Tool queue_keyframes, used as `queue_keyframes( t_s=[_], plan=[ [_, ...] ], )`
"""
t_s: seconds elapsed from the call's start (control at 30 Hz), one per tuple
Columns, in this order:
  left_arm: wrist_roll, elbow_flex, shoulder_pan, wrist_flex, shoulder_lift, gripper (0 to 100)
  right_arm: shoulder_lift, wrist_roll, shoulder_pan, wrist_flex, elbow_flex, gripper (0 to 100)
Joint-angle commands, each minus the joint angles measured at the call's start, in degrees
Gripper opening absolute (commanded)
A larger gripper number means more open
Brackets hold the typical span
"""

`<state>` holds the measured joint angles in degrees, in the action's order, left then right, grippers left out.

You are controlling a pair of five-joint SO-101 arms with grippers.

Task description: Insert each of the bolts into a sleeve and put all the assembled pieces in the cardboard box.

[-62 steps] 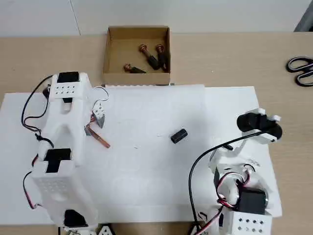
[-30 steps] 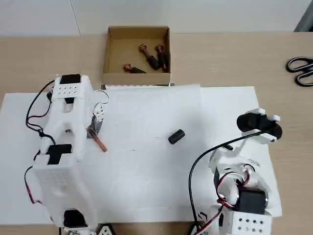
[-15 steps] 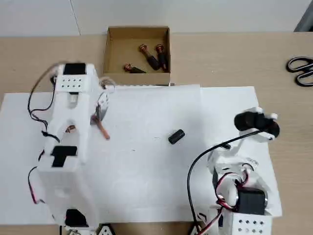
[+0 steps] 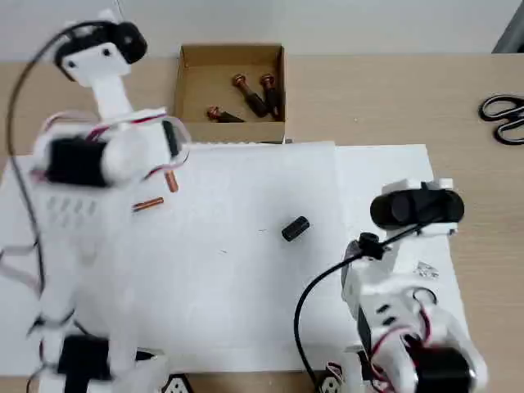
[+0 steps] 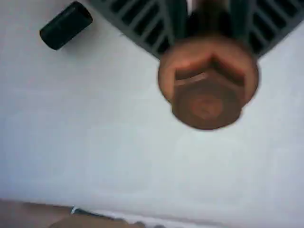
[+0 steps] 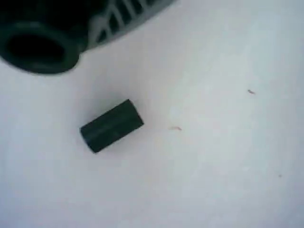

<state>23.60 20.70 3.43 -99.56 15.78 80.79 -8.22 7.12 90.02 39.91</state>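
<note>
Altogether, three boxed pieces (image 4: 250, 97), two sleeves (image 4: 296, 228), two bolts (image 5: 207, 90).

1. Copper-brown hex-head metal bolt (image 5: 207, 90): reddish sheen on its head.
2. Small cylindrical plastic sleeve (image 6: 112, 125): matte black.
3. Open cardboard box (image 4: 201, 82): plain tan-brown.
4. My plastic arms (image 4: 385, 295): white, with black motors and red wiring.

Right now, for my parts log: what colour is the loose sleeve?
The sleeve is black; clearest in right wrist view.

three assembled pieces (image 4: 248, 94) (image 4: 272, 92) (image 4: 221, 115), one cardboard box (image 4: 201, 82), two sleeves (image 4: 296, 228), two bolts (image 5: 207, 90), one pair of scissors (image 4: 503, 117)
</note>
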Motion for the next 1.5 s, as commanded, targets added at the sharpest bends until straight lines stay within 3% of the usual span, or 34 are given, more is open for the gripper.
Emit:
queue_keyframes(
  t_s=[0.0,0.3,0.5,0.73,0.93,1.2,1.47],
  plan=[
    [-4.4,1.8,0.0,-0.7,11.1,0,-0.2,4.7,0.4,3.4,-7.4,0.3],
    [-6.5,-18.2,-0.1,1.3,33.3,0,-0.3,8.5,3.6,6.1,-13.4,0.2],
    [-6.4,-40.7,0.1,18.6,51.2,0,-0.2,8.5,4.4,-5.1,-3.2,0.2],
    [-2.8,-60.1,0.5,33.8,64.6,0,-0.2,8.7,16.9,-21.6,8.5,0.2],
    [4.6,-64.3,9.8,38.1,67.1,0,-0.2,9.1,27.9,-29.8,16.3,0.2],
    [12.9,-64.7,20.5,38.0,67.1,0,-0.3,11.5,33.2,-29.3,16.5,0.2],
    [14.1,-67.1,23.0,38.0,67.3,0,-0.3,11.5,37.9,-29.6,16.5,0.2]
  ],
)
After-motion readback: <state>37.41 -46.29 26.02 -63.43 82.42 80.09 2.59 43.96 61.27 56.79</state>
